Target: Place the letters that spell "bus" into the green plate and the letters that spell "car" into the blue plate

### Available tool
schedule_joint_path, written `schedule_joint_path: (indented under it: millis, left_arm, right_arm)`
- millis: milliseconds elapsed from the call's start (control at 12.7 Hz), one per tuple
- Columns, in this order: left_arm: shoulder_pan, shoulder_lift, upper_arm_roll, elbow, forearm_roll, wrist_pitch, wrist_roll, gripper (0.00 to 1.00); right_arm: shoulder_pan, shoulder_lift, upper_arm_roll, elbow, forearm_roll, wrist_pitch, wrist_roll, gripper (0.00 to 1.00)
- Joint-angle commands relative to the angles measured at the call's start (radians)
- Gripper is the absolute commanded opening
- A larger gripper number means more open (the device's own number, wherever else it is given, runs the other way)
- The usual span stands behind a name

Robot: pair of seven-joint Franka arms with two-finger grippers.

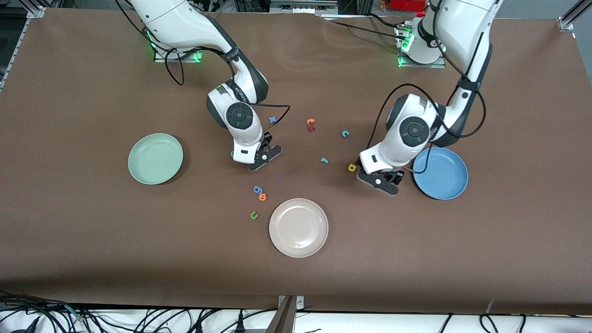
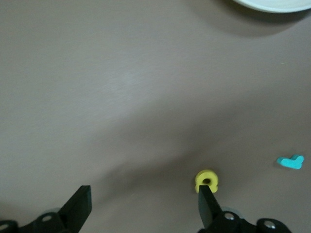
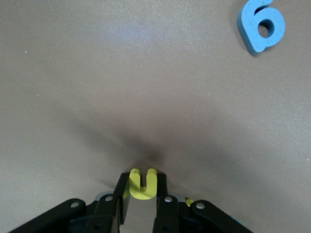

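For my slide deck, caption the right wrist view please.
Right gripper with jaws shut on the yellow u, just above the brown table; blue g nearby.

The white plate [image 1: 298,227] sits nearest the front camera. The g [image 1: 257,189], o [image 1: 262,197] and spare u [image 1: 253,215] lie beside it, toward the right arm's end of the table [image 1: 92,240]. Farther from the camera lie the r [image 1: 324,160], c [image 1: 345,134] and a [image 1: 352,167].
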Motion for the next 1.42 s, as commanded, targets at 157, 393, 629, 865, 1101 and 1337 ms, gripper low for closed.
schedule_joint_path:
  millis: [157, 393, 629, 865, 1101, 1337]
  left_arm:
    - [-0.033, 0.073, 0.019, 0.033, 0.025, 0.023, -0.045, 0.93]
    - [-0.077, 0.085, 0.017, 0.033, 0.028, 0.023, -0.175, 0.91]
    - [-0.096, 0.099, 0.017, 0.033, 0.029, 0.023, -0.183, 0.92]
    - [-0.108, 0.127, 0.019, 0.031, 0.031, 0.038, -0.183, 0.91]
    - [-0.111, 0.128, 0.019, 0.030, 0.031, 0.044, -0.186, 0.86]
    - [-0.111, 0.128, 0.019, 0.028, 0.031, 0.044, -0.186, 0.66]
  right_arm:
    - [0.003, -0.067, -0.028, 0.014, -0.011, -0.076, -0.053, 0.00]
    - [-0.025, -0.163, -0.126, 0.037, -0.003, -0.252, -0.201, 0.00]
    - [-0.057, -0.210, -0.276, 0.026, 0.010, -0.403, -0.457, 0.00]
    - [-0.069, -0.213, -0.387, -0.034, 0.012, -0.412, -0.559, 0.00]
    - [-0.114, -0.200, -0.418, -0.144, 0.012, -0.296, -0.562, 0.03]
    - [-0.141, -0.191, -0.418, -0.232, 0.012, -0.170, -0.561, 0.28]
